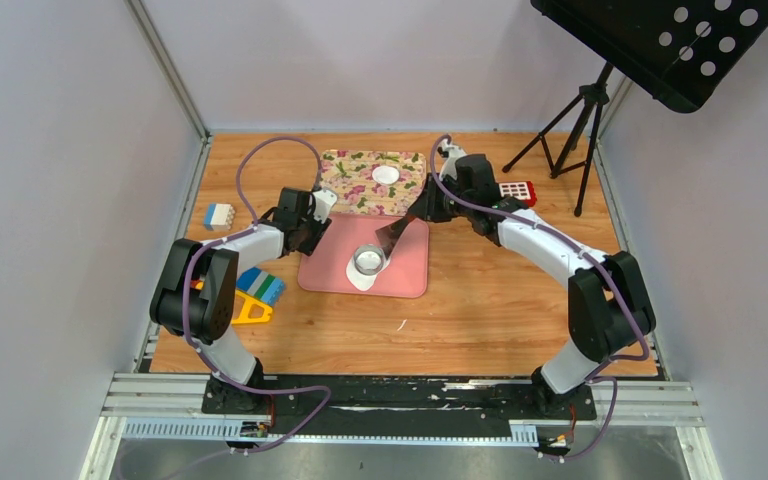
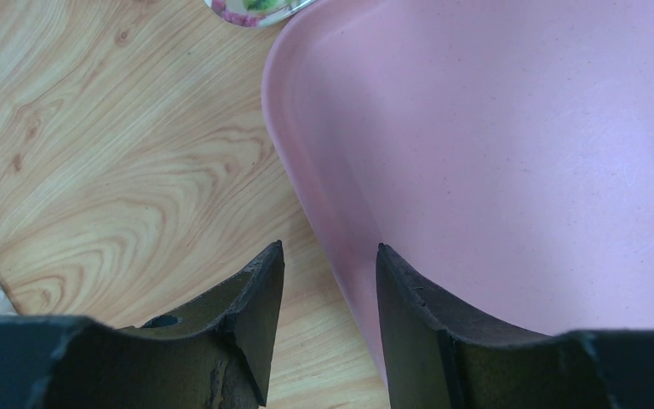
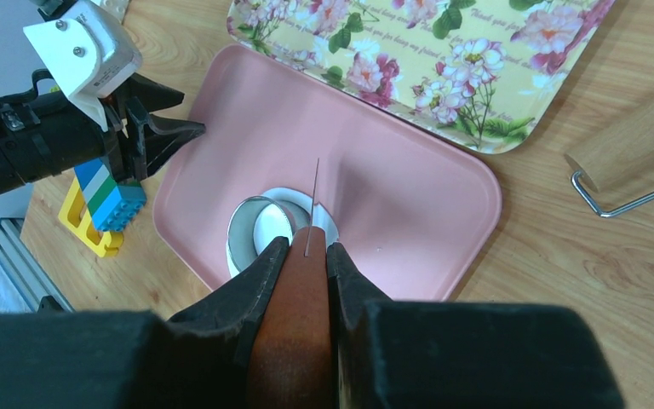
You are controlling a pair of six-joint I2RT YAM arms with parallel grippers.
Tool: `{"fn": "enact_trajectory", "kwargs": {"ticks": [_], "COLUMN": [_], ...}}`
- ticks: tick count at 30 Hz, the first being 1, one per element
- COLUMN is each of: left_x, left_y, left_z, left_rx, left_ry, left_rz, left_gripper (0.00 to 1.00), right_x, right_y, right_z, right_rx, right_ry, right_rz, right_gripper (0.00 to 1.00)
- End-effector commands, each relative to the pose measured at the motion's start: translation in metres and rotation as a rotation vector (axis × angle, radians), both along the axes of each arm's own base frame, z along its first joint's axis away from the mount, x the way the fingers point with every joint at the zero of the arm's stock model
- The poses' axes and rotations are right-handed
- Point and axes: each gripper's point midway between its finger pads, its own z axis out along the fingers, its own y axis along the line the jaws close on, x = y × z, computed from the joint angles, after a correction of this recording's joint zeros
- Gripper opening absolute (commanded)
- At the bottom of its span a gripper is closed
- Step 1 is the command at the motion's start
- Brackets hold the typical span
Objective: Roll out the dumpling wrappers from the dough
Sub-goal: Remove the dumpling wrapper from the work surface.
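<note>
Desk (image 1: 520, 300): wood, grey walls on three sides.
Centre: pink tray (image 1: 410, 272), dough (image 1: 359, 283) under ring cutter (image 3: 243, 237).
Left claw (image 2: 329, 250): slightly spread, holding nothing.
Right claw (image 3: 306, 247): pinching brown-handled blade (image 3: 294, 324).
Open room: near edge.

We see a wooden table (image 1: 500, 300). Near its middle lies a pink tray (image 1: 405, 270), with a flowered tray (image 1: 355, 190) just beyond it on the far side. On the left we find a white and blue block (image 1: 219, 215) far back, and nearer a stack of coloured blocks (image 1: 261, 286) touching a yellow piece (image 1: 250, 312). Far right sit a red and white block (image 1: 517, 190) and a rolling pin (image 3: 639, 145). A small white scrap (image 1: 400, 325) lies near the pink tray's near edge.
</note>
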Motion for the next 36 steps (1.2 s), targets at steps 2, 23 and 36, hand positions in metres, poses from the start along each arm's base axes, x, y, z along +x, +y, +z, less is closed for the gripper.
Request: {"fn": "enact_trajectory", "kwargs": {"ticks": [2,23,36], "left_x": [0.005,0.004,0.003], "left_y": [-0.008,-0.008,-0.008], "left_z": [0.008,0.006,0.003], "left_rx": [-0.018,-0.013,-0.005], "left_ry": [-0.007,-0.002,0.009], "left_rz": [-0.016,-0.019,-0.017], "left_gripper": [0.52,0.52,0.52], "right_x": [0.001,0.004,0.02], "right_y": [0.007,0.013,-0.016], "right_z": [0.007,-0.009,-0.011], "right_rx": [0.013,-0.014,-0.238], "right_ry": [-0.015,0.021,-0.037], "right_rz": [0.029,0.02,-0.028], "right_gripper": [0.0,0.0,0.0]}}
